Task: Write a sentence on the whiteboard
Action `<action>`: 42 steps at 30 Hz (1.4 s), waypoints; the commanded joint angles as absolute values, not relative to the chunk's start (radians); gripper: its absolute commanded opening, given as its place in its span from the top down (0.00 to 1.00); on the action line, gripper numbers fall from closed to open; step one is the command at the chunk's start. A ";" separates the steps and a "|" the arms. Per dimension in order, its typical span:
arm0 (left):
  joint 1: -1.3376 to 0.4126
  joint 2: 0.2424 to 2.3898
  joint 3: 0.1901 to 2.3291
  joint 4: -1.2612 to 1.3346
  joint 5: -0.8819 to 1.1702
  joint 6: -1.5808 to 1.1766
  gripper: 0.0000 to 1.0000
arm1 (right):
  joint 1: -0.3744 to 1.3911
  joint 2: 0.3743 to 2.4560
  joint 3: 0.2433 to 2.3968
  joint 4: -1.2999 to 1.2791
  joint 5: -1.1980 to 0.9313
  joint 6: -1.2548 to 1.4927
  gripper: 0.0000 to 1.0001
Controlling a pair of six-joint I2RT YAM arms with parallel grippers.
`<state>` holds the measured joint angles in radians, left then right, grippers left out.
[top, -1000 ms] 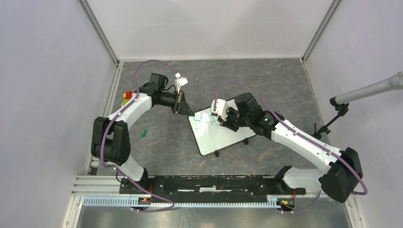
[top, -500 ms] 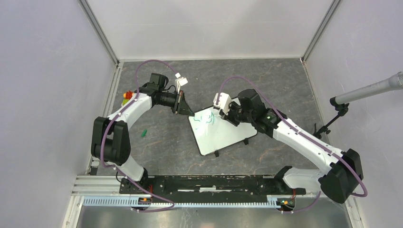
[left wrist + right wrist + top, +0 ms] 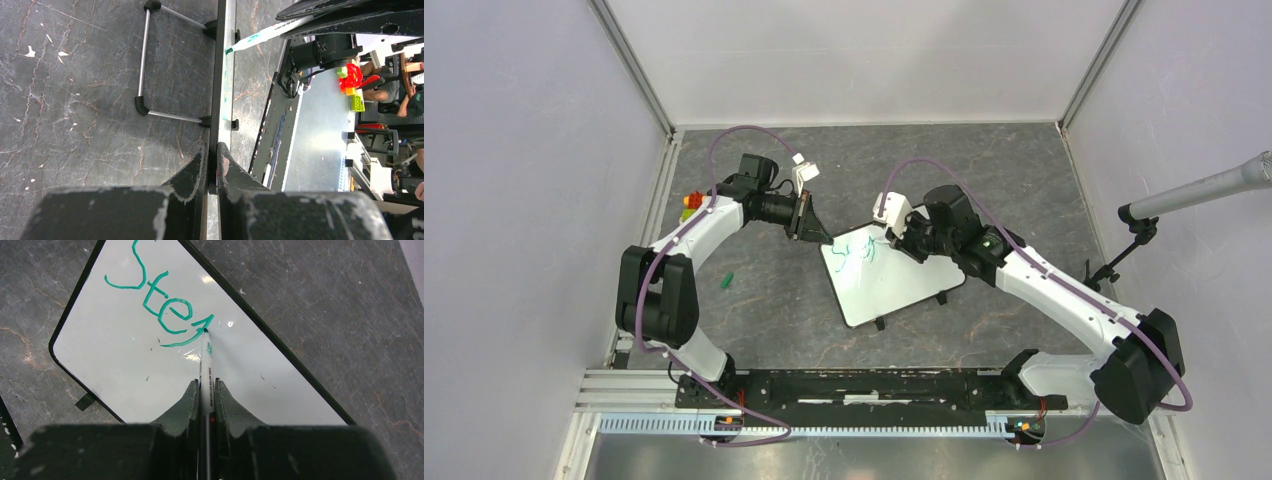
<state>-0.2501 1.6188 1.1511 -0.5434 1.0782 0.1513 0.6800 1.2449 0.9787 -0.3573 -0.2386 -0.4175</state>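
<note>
Setting: from the overhead camera I saw a dark grey marbled tabletop (image 3: pixel 754 310) boxed in by pale walls.
Task piece: the whiteboard (image 3: pixel 884 285) sat about mid-table between the two arms, skewed so that one corner pointed toward the left arm.
Left arm: the left gripper (image 3: pixel 212 152) had its fingers pinched together on the whiteboard's thin black edge at that corner. In its wrist view the board ran away edge-on as a dark strip, with the wire stand (image 3: pixel 142 65) on its back side.
Right arm: the right gripper (image 3: pixel 206 386) was clamped around a marker (image 3: pixel 206 367). The barrel lay between the two fingers and pointed away from the wrist.
Pen tip: the green tip touched the white surface at the end of the last stroke.
Writing: the sentence (image 3: pixel 160 300) read "Ste" in green, followed by a further stroke that I could not read as a letter.
Stray: a small green piece (image 3: pixel 726 280) lay on the tabletop left of the whiteboard, well apart from it.
</note>
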 commanded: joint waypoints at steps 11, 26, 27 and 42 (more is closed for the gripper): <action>-0.256 1.631 1.161 -0.529 1.053 0.189 0.97 | 0.657 1.212 0.968 -0.344 -0.191 -0.430 1.00; -0.256 1.635 1.161 -0.529 1.051 0.189 0.97 | 0.662 1.201 0.922 -0.367 -0.270 -0.413 1.00; -0.256 1.634 1.161 -0.529 1.051 0.190 0.98 | 0.663 1.203 0.922 -0.367 -0.278 -0.412 1.00; -0.256 1.665 1.196 -0.589 1.053 0.231 0.97 | 0.694 1.213 0.986 -0.360 -0.305 -0.414 1.00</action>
<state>-0.2493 1.6283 1.1629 -0.5671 1.0840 0.1661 0.6937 1.2259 0.9329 -0.3618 -0.2928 -0.4141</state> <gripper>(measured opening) 0.121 0.162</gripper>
